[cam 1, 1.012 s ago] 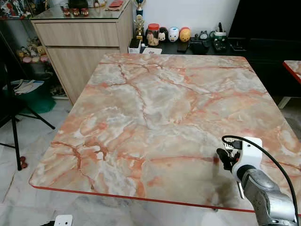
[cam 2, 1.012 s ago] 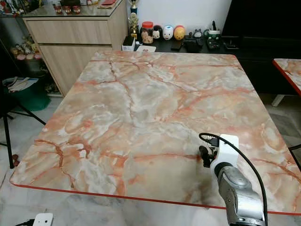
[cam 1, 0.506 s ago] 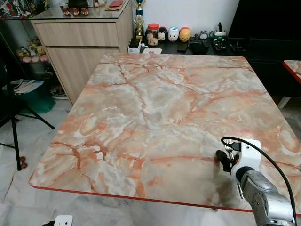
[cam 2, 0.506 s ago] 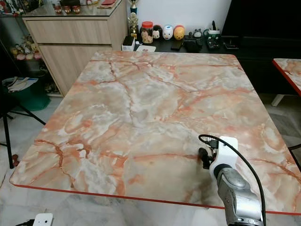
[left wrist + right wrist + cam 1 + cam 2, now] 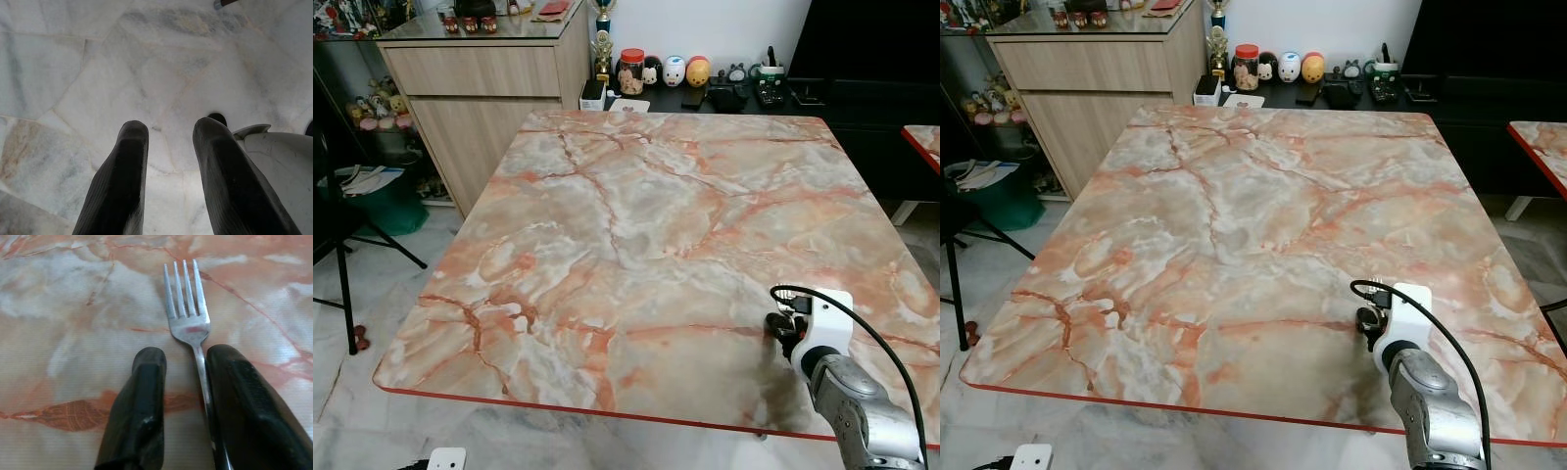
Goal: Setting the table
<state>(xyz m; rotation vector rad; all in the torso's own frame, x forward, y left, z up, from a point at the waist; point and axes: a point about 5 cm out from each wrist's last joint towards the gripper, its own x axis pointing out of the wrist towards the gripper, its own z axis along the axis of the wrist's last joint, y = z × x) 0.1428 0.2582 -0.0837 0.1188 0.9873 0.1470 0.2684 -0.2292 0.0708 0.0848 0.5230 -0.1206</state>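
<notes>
Right gripper [image 5: 183, 396] hovering low over marble table [image 5: 636, 225], fingers apart, fork [image 5: 188, 316] handle lying against one finger. Fork judged light, rigid, slippery; gripping mid-handle advised.

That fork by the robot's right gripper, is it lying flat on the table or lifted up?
Cannot tell for sure. The fork runs along one finger of the right gripper, tines pointing away over the marble table; contact with the tabletop isn't visible.

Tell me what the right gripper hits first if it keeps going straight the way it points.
Probably the table. The right gripper points low across the marble top, with a fork lying between its open fingers, tines ahead. Nothing else shows in that line; height above the surface is unclear.
</notes>
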